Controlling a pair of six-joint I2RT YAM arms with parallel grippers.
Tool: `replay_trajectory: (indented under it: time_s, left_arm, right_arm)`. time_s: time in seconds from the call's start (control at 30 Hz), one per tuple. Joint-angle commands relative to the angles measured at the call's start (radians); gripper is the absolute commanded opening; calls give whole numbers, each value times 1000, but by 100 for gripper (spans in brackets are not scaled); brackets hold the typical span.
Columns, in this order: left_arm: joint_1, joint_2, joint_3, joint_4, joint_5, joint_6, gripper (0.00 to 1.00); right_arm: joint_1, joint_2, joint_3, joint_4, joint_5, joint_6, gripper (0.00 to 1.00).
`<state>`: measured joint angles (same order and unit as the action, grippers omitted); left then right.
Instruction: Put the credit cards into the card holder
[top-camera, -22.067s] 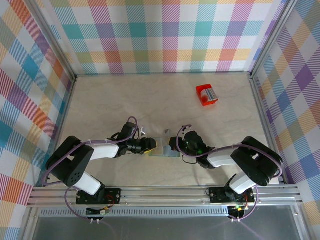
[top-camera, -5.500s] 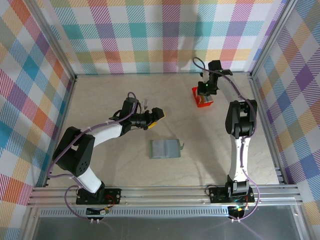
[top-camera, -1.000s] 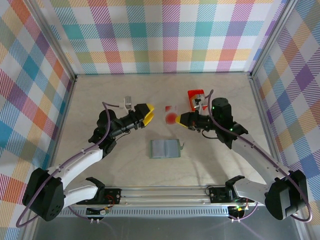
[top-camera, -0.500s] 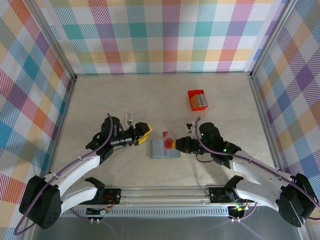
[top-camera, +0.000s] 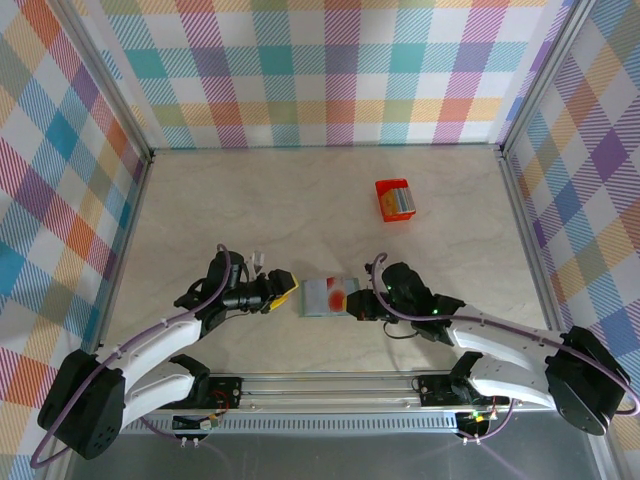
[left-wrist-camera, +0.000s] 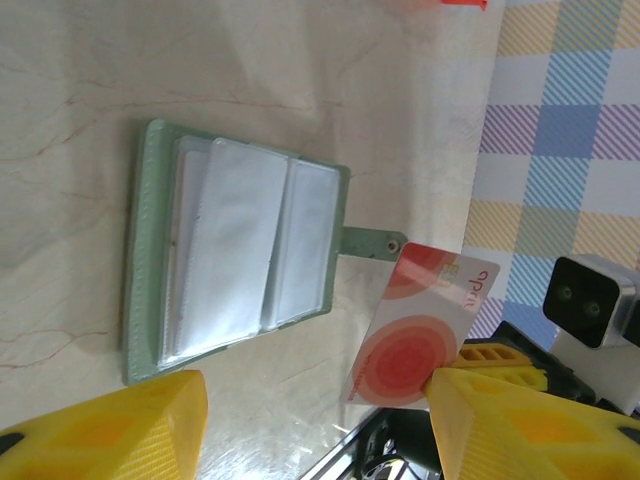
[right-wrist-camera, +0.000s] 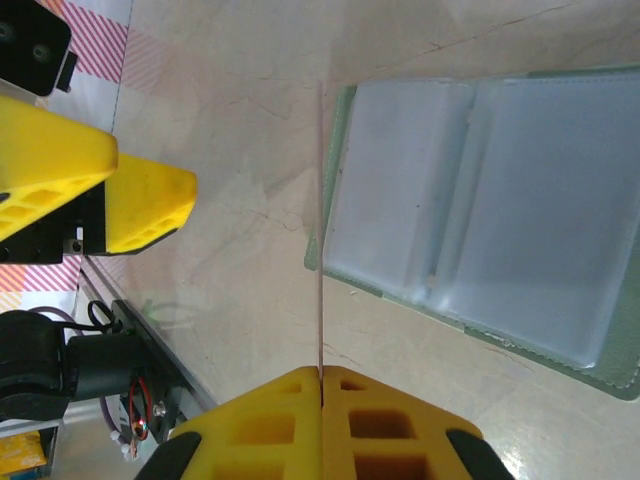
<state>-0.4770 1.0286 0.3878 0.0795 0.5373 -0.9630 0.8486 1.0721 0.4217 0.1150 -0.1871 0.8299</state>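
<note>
Pale marbled table (top-camera: 250, 210), plaid walls on three sides. At lower centre of the top view the card holder (top-camera: 311, 301) lies open and flat, pale sleeves up, tab toward the right arm. The small red box (top-camera: 394, 199) sits well apart, toward the upper right of the frame.

Status, right gripper (top-camera: 363, 303): pinched tight on one credit card (top-camera: 337, 293), the one with red circles. In the right wrist view the card (right-wrist-camera: 321, 220) is edge-on, a thin vertical line rising from the closed fingers. It stands just beside the holder's (right-wrist-camera: 480, 190) left rim in that frame. Touching or not: cannot tell.

Status, left gripper (top-camera: 282, 288): jaws spread, nothing between them. It is just beside the holder's far side and apart from it. The left wrist view looks down on the holder (left-wrist-camera: 235, 250), with the card (left-wrist-camera: 418, 325) at right of frame, past the tab.

Risks, as judged:
- Nothing pins the holder. A push from the card's edge against rim or sleeve would likely slide the whole wallet rather than enter a slot.
- The card's edge looks to be outside the rim, not at a slot mouth. Advanced as is, it could wedge under the holder or skate over the sleeves.
- The grip is at one end, so a snag could pivot or bow the card in the pinch.
- The two grippers are near each other. Bracing the holder could clash them.
- Whether the sleeves are already full: cannot tell. A full slot would refuse the card.
</note>
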Motion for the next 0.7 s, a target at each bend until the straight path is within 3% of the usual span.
replay_trajectory:
  time_s: [0.0,0.67]
  left_arm:
    - [-8,18,-27,30,4,29,60]
    - [-9,166,-36,149,48,47,60]
  right_arm:
    - [10,20,-16,72,35,12,0]
    - [31,75,-34,110,67,14,0]
